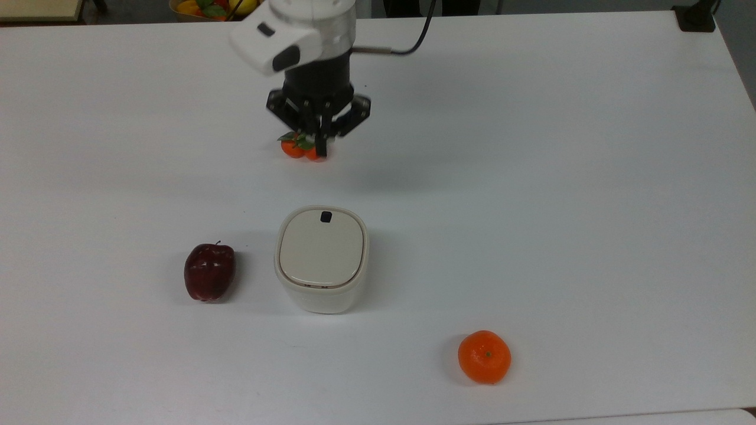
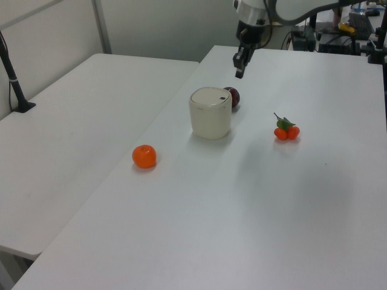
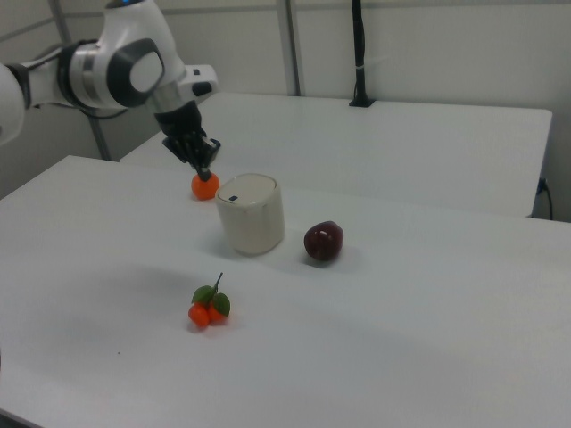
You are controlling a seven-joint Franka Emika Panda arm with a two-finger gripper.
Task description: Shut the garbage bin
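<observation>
Upright, garbage bin lid flat; gripper pinched closed, holding nothing, above.

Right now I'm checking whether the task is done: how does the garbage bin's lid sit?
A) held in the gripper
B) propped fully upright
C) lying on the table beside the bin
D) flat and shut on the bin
D: the lid lies flat within the rim of the garbage bin, while the gripper hangs apart from it, fingers together.

The gripper hangs in the air pointing straight down, fingers together
</observation>
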